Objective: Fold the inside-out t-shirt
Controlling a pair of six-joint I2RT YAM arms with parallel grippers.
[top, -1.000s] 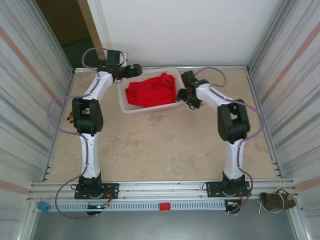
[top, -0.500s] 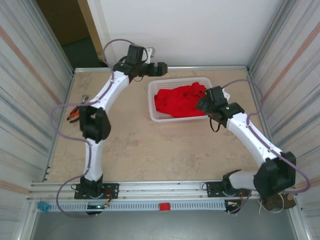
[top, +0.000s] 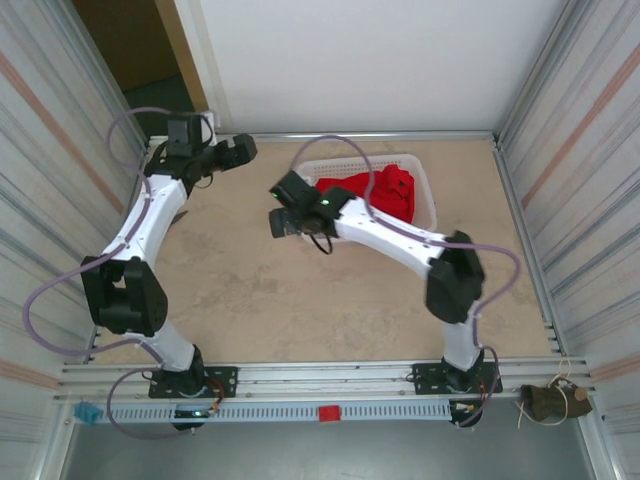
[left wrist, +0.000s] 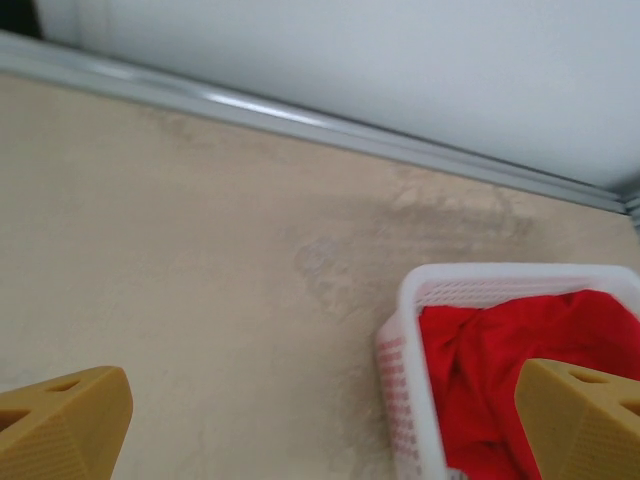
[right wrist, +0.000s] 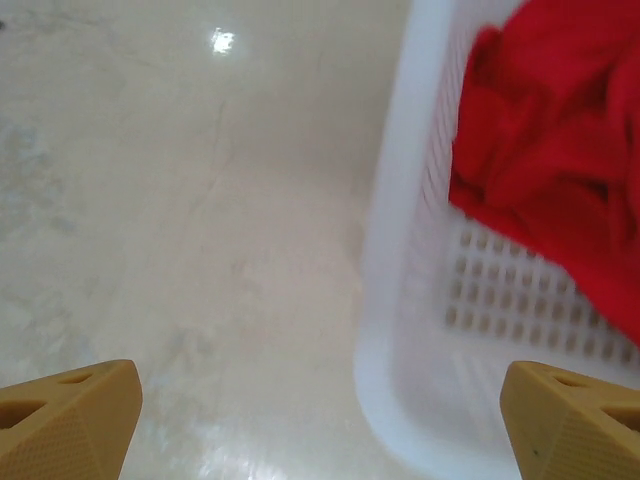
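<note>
The inside-out t-shirt point(top: 378, 190) is a crumpled bright red heap inside a white mesh basket point(top: 425, 195) at the back of the table. My left gripper point(top: 243, 150) hangs open to the left of the basket, near the back rail. In its wrist view the yellow fingers point(left wrist: 62, 425) frame bare table, with the basket point(left wrist: 398, 345) and shirt point(left wrist: 500, 345) to the right. My right gripper point(top: 280, 222) is open at the basket's front left corner. Its fingers point(right wrist: 66, 420) stand wide, the basket corner point(right wrist: 400, 300) and red shirt point(right wrist: 545, 150) lying ahead of them.
Ribbed metal walls point(top: 60, 180) close both sides and a white wall stands behind. The beige tabletop point(top: 300, 300) lies bare in front of the basket. My right arm stretches diagonally across it. A brown bundle point(top: 555, 400) lies off the near right corner.
The basket with the shirt has shifted right along the back. My right arm swung across to the basket's left front corner. The left gripper drew back to the left.
</note>
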